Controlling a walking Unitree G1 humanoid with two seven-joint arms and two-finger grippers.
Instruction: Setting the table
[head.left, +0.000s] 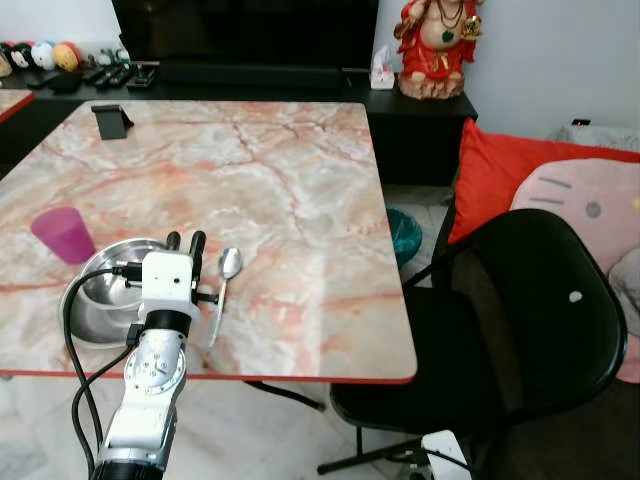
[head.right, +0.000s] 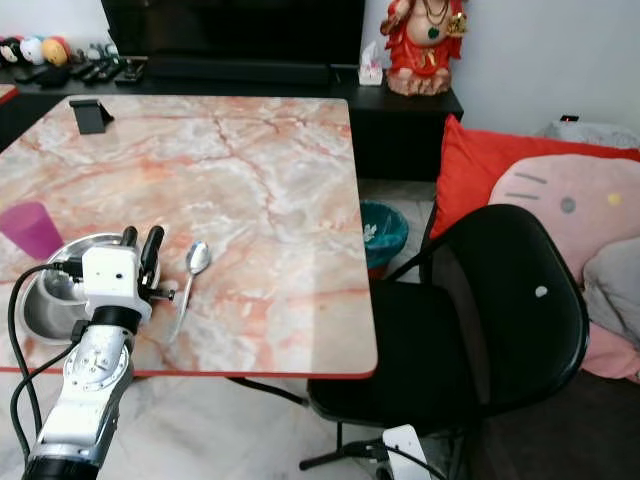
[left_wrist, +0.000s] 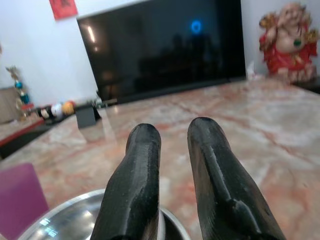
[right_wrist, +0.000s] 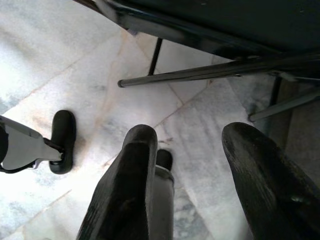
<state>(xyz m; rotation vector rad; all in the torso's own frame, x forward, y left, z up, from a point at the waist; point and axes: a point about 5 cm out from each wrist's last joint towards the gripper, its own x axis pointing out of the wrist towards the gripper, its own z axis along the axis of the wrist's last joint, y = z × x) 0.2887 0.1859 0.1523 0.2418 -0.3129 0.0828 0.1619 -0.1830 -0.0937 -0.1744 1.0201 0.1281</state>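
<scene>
A steel bowl sits at the near left of the marble table, with a purple cup just behind it on the left. To the bowl's right lies a metal spoon, its head pointing away from me. My left gripper hovers over the bowl's right rim, just left of the spoon. Its fingers stand a narrow gap apart with nothing between them. My right gripper hangs open above the floor beside the chair legs.
A black office chair stands off the table's right edge, with a red cushion and a pink pillow behind it. A dark phone stand is at the far left of the table. A teal bin sits on the floor.
</scene>
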